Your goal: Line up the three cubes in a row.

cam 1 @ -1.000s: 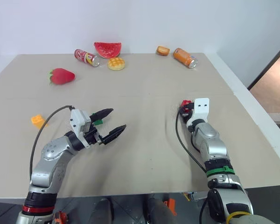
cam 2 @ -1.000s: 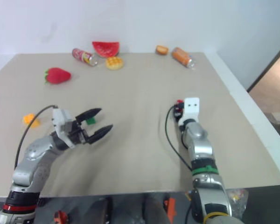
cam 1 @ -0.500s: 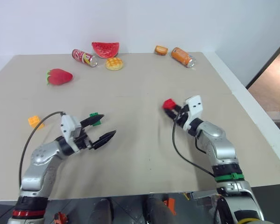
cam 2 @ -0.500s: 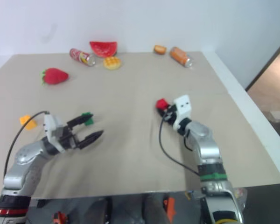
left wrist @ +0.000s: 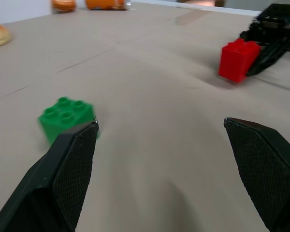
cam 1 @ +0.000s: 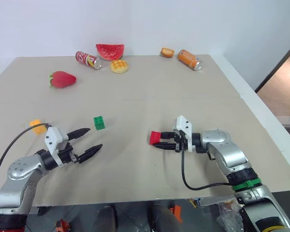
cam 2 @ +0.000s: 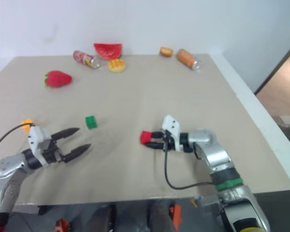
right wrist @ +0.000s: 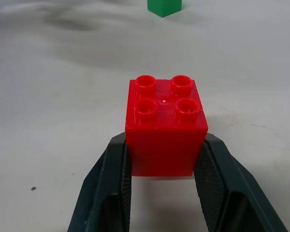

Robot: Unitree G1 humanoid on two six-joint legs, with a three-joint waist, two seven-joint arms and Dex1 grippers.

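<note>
A beige surface (cam 1: 150, 87) fills the frame. The right claw (cam 1: 160, 142) grips the red cube (cam 1: 155, 137) at centre; set it level beside the green cube (cam 1: 99, 123), left of centre. The orange cube (cam 1: 37, 126) waits far left, by the wide-open left claw (cam 1: 91, 141).

silver arms, black cables, white wrist blocks, black-fingered right gripper (cam 1: 162, 141).
</note>
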